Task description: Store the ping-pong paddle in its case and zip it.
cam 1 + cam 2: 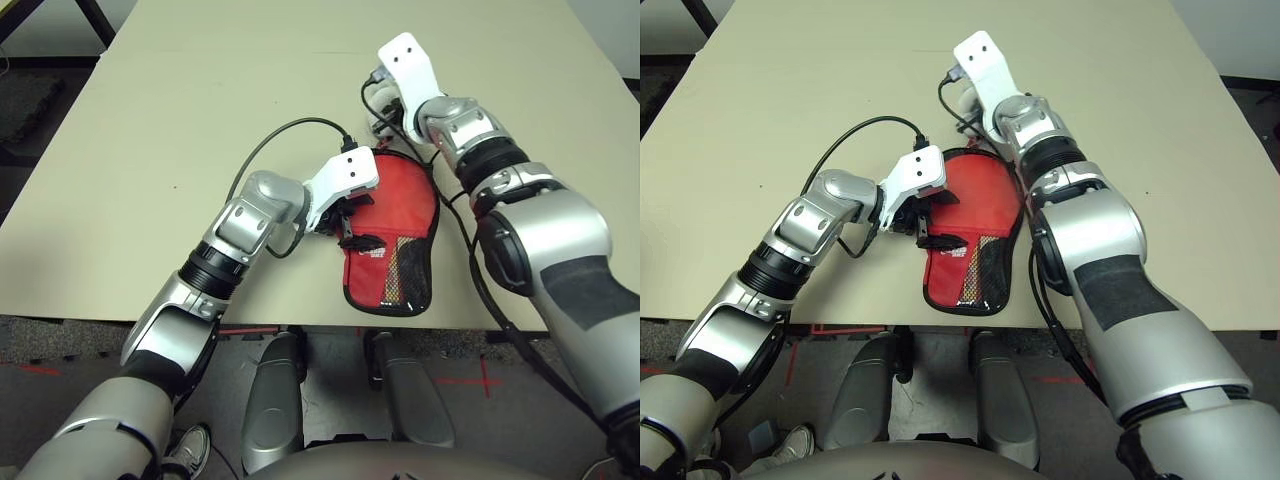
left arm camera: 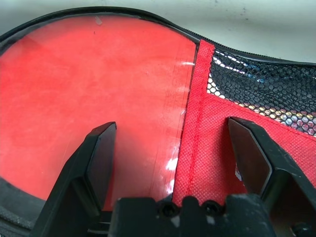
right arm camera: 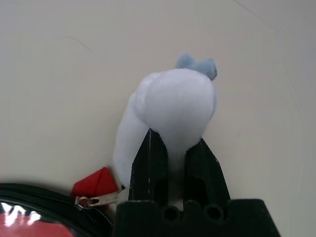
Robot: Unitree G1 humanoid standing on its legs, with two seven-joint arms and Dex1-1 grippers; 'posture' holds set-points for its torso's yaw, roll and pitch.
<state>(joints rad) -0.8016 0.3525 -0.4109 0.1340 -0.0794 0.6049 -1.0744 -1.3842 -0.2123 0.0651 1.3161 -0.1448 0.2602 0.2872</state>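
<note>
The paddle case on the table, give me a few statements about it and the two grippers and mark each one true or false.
1. The case lies flat on the table. True.
2. The left gripper has its jaws shut tight on the case. False: its jaws stand wide open over the case's red panel and mesh pocket.
3. The right gripper has its jaws closed on a white fuzzy blob. True.
4. The white fuzzy blob sits at the case's narrow handle end, near the table's front edge. False: it is at the round far end, beside the zipper pull.
5. The case is blue. False: it is red with black edging.
</note>
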